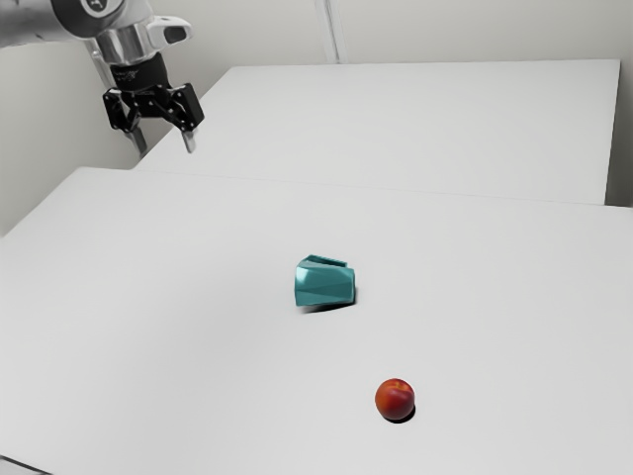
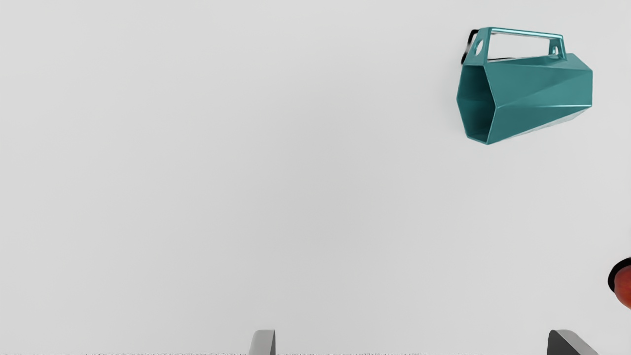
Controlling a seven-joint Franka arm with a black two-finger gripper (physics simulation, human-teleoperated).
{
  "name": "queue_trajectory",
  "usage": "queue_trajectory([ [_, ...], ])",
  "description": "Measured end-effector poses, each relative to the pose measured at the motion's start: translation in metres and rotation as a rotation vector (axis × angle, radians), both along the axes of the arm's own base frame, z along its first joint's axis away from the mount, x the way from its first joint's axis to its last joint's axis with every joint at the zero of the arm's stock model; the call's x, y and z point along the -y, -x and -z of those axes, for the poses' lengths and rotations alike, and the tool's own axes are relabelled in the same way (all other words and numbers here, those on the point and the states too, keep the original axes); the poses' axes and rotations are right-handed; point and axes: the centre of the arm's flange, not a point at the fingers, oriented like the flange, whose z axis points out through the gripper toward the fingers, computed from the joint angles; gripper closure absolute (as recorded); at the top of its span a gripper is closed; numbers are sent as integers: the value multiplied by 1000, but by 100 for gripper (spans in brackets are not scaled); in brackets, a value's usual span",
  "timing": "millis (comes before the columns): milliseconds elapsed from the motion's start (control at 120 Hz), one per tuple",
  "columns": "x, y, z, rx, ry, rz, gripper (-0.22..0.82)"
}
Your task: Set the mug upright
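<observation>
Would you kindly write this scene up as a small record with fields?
mug: teal, faceted
mug pose: lying on its side on the white table
mug handle: angular open loop
other item: round red-orange fruit, apart from the mug
gripper: black, two-finger, open, held above the table, touching neither item
task status: mug not yet upright

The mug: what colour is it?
The mug is teal all over, clearest in the wrist view.
</observation>
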Motion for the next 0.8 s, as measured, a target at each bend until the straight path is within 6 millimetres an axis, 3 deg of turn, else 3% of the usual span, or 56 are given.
queue_trajectory([
  [167, 14, 5, 15, -6, 17, 28, 0],
  [267, 19, 1, 92, -93, 178, 8, 0],
  [325, 8, 5, 143, -127, 317, -46, 0],
  [425, -17, 14, 211, -111, 566, -173, 0],
  [517, -25, 14, 242, -37, 723, -231, 0],
  [692, -18, -5, 294, 91, 855, -259, 0],
  [800, -18, -15, 312, 179, 890, -279, 0],
])
